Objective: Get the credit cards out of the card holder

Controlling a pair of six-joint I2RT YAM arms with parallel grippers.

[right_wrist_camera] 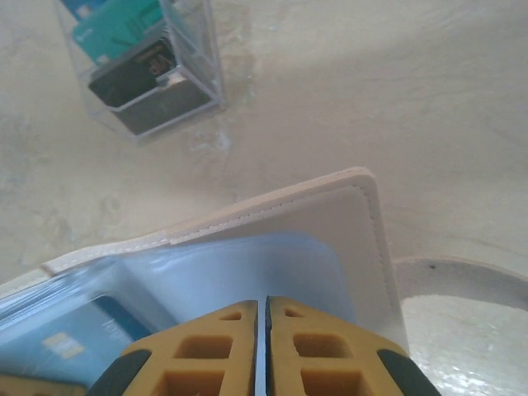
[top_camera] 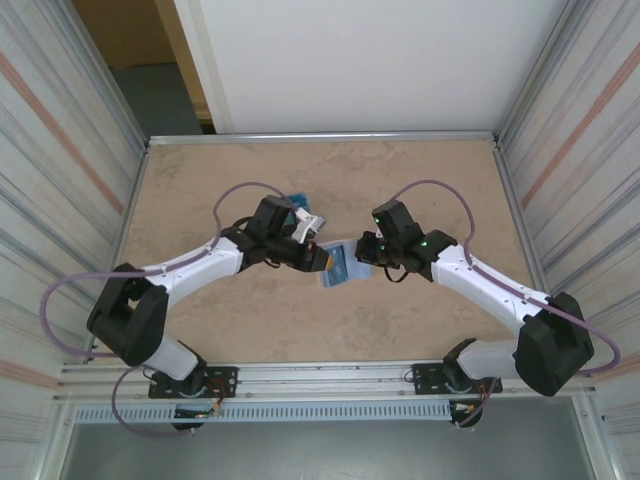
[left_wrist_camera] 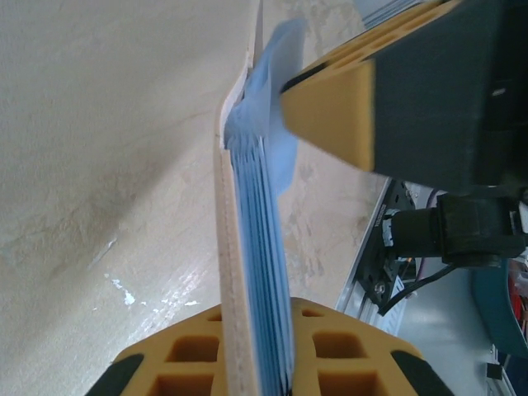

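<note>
The beige card holder [top_camera: 340, 270] hangs between both grippers above the table's middle. My left gripper [left_wrist_camera: 256, 323] is shut on it edgewise, clamping the beige cover [left_wrist_camera: 227, 247] and the stack of pale blue sleeves [left_wrist_camera: 266, 247]. In the right wrist view the card holder [right_wrist_camera: 346, 214] lies open, and my right gripper [right_wrist_camera: 266, 309] is shut on one thin pale blue sleeve [right_wrist_camera: 247, 268]. A blue credit card [right_wrist_camera: 70, 338] shows inside a sleeve at the lower left. The right gripper's yellow fingers [left_wrist_camera: 330, 111] pinch the sleeve's far end in the left wrist view.
A clear plastic box [right_wrist_camera: 148, 66] with teal, blue and dark cards stands on the table beyond the holder, just behind the left gripper [top_camera: 318, 257] in the top view [top_camera: 303, 212]. Metal rails ring the beige tabletop [top_camera: 420, 180].
</note>
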